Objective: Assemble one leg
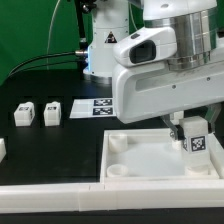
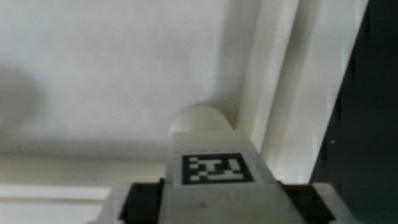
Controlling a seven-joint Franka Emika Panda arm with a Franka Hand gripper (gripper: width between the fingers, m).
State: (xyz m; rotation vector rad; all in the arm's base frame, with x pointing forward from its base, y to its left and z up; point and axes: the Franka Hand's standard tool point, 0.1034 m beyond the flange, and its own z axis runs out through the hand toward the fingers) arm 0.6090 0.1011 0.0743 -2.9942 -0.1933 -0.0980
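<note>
Claw (image 1: 191, 129) clamped on the leg (image 1: 197, 143), arm (image 1: 160, 55) pointing down, over tabletop (image 1: 135, 165) corner

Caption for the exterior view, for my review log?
Panda's tool holds a tagged leg over the tabletop; two loose legs sit beside the marker board.

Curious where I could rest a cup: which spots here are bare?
The black table is bare between the two loose legs and the tabletop. The tabletop's floor has two round white pieces toward the exterior view's left. Crowded toward its right, where the fingers hold a leg.
</note>
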